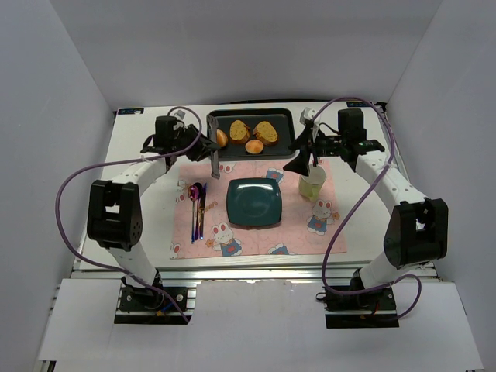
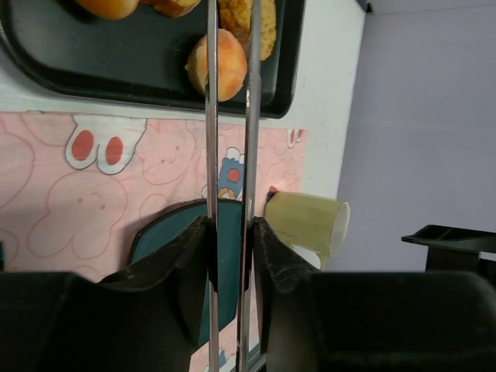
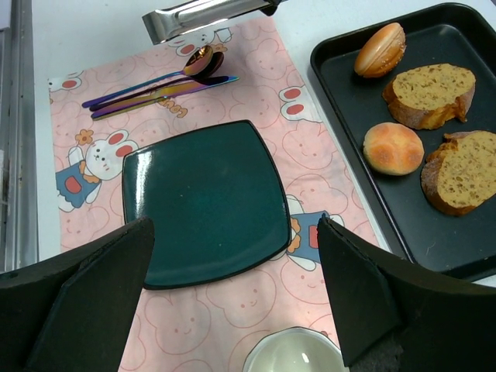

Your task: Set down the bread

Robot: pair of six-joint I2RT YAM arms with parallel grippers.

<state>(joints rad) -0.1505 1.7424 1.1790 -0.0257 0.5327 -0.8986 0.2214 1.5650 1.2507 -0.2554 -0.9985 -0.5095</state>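
Note:
The bread, a smooth oval golden bun [image 1: 221, 138], lies at the left end of the black tray [image 1: 287, 124]. It also shows in the right wrist view [image 3: 380, 49] and at the top edge of the left wrist view [image 2: 112, 6]. My left gripper [image 1: 211, 151] [image 2: 231, 225] is shut on metal tongs [image 1: 214, 161] [image 2: 211, 116] [image 3: 194, 14], held just in front of the bun; the tongs hold nothing. The teal plate [image 1: 254, 203] [image 3: 205, 201] [image 2: 229, 232] lies empty on the pink mat. My right gripper [image 1: 301, 161] [image 3: 234, 225] is open and empty above the mat, right of the plate.
The tray also holds two toasted slices [image 1: 239, 129] [image 1: 266, 130] and a round orange bun [image 1: 254, 146] [image 3: 394, 147] [image 2: 219, 64]. A pale green mug [image 1: 311, 184] [image 2: 306, 221] [image 3: 294, 353] stands under my right gripper. Cutlery [image 1: 199, 205] [image 3: 155, 87] lies left of the plate.

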